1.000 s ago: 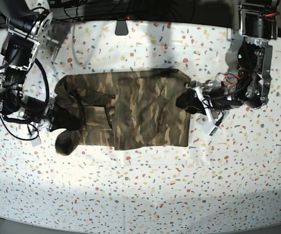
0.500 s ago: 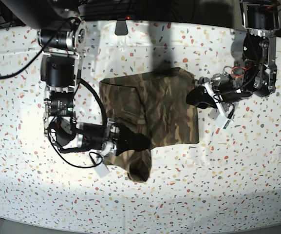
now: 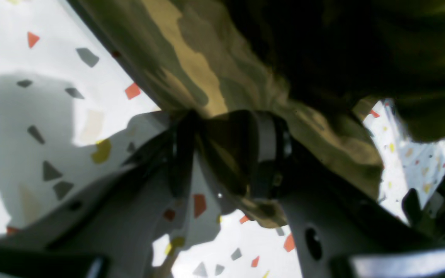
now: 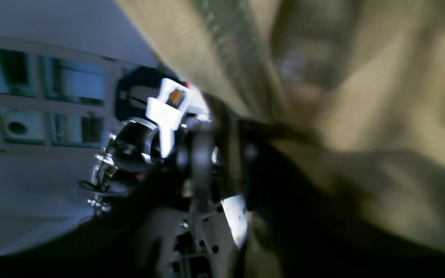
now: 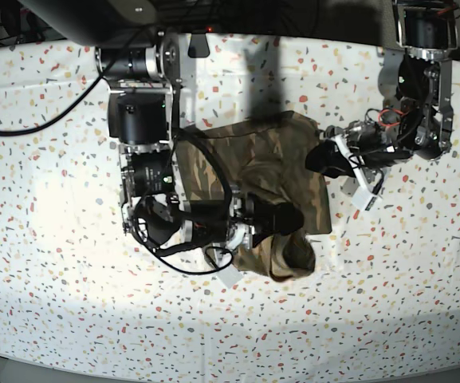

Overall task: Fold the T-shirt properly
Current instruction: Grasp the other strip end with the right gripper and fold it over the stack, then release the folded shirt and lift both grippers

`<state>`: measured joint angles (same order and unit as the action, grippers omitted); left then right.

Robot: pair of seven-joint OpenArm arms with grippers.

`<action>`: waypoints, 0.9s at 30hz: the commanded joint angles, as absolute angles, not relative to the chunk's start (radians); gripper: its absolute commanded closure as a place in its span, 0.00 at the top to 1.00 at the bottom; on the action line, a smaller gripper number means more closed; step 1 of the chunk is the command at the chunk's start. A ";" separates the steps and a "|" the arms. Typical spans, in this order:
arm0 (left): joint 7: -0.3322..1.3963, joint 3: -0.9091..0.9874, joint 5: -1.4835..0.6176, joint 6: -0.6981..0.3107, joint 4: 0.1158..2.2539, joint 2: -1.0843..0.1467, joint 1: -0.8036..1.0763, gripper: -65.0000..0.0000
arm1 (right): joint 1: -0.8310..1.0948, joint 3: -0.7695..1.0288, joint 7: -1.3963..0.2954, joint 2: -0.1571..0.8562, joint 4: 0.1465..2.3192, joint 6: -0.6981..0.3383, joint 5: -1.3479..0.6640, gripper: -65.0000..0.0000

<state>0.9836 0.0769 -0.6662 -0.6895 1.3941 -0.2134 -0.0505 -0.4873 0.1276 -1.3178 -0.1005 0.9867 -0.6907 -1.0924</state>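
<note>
Camouflage T-shirt [image 5: 273, 171], bunched soft folds, on speckled terrazzo-patterned table [image 5: 70, 295].

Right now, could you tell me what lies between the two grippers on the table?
In the base view, only the T-shirt lies between them: the right gripper reaches across its lower part, and the left gripper is open over its right edge.

The right wrist view is smeared by blur: the T-shirt [image 4: 361, 116] is only tan and olive streaks, and whether the right gripper [image 4: 222, 154] pinches it cannot be told. From above, the right arm [image 5: 146, 136] hides the shirt's left part. The left wrist view cuts the cloth off at its top edge.
</note>
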 commanded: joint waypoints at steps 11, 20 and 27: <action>0.931 0.080 -0.519 -0.600 1.416 -0.231 -0.088 0.33 | -0.526 0.124 -1.310 -0.141 1.004 -0.698 -1.234 0.29; 0.913 0.080 -0.521 -0.546 1.559 -0.295 -0.089 0.33 | -0.659 0.125 -1.304 -0.094 1.004 -0.698 -1.135 0.29; 0.954 0.080 -0.593 -0.509 1.769 -0.300 -0.084 0.33 | -0.712 0.125 -0.996 -0.024 1.004 -0.698 -0.693 0.29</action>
<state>0.9749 0.0769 -0.5789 -0.5007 1.7496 -0.2935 -0.0708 -0.6773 0.1234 -0.9955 -0.0212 0.9886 -0.6888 -0.6464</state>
